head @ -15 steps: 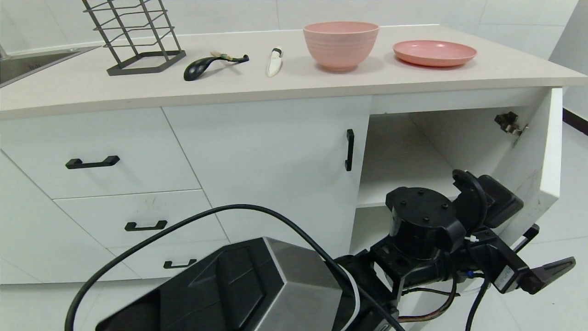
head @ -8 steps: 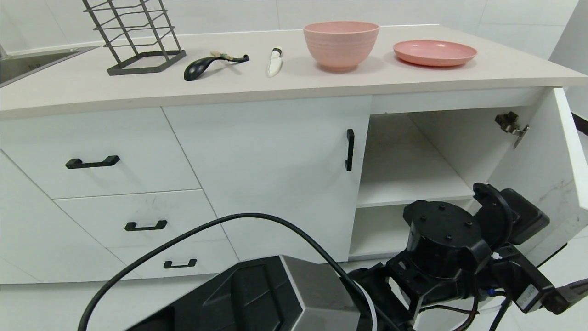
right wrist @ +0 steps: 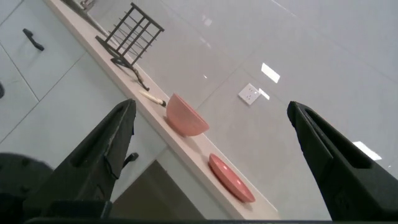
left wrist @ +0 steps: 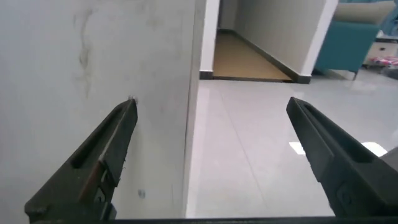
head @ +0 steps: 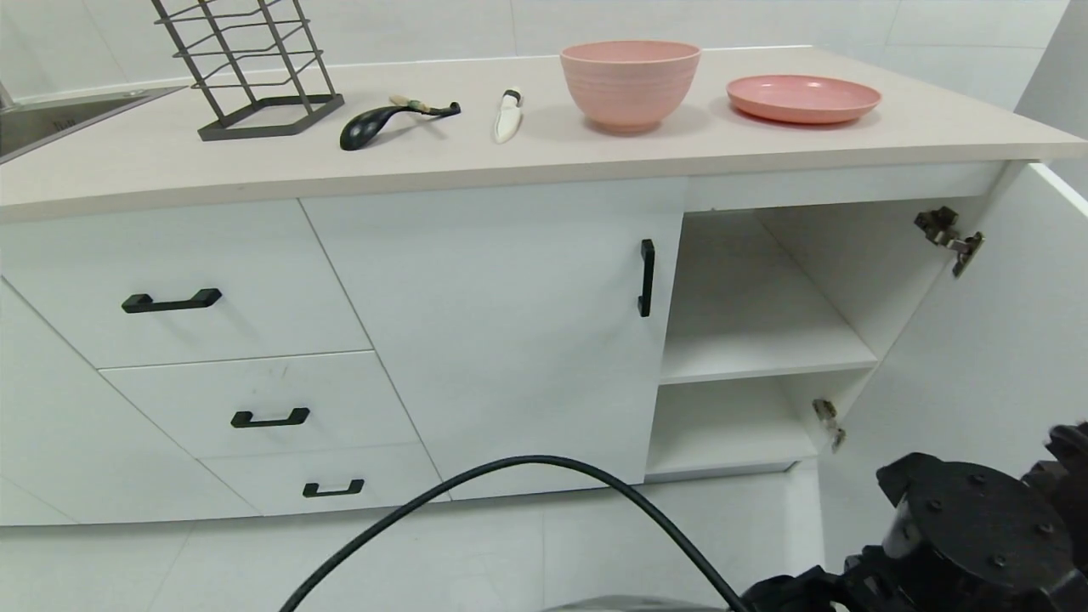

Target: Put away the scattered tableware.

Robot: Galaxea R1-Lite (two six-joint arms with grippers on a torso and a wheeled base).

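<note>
1. Pink bowl [head: 631, 83]: upright on the countertop [head: 527, 157], upper centre of the head view.
2. Pink plate [head: 803, 97]: flat on the countertop at upper right, near the bowl but apart from it.
3. Black spoon [head: 374, 123] and small white knife [head: 508, 115]: lying on the countertop left of upper centre, between the wire rack [head: 246, 72] and the bowl, not touching each other.
4. Cabinet door [head: 977, 357]: swung open at the right edge of the frame, exposing a bare shelf [head: 756, 344]. The neighbouring door, with its black handle [head: 647, 277], is closed.
5. Left gripper [left wrist: 211, 155]: jaws spread wide, nothing between them. A white panel edge stands just beyond, with floor tiles behind.
6. Right gripper [right wrist: 211, 155]: jaws spread wide, holding nothing. The bowl, plate and rack lie well beyond it.
</note>
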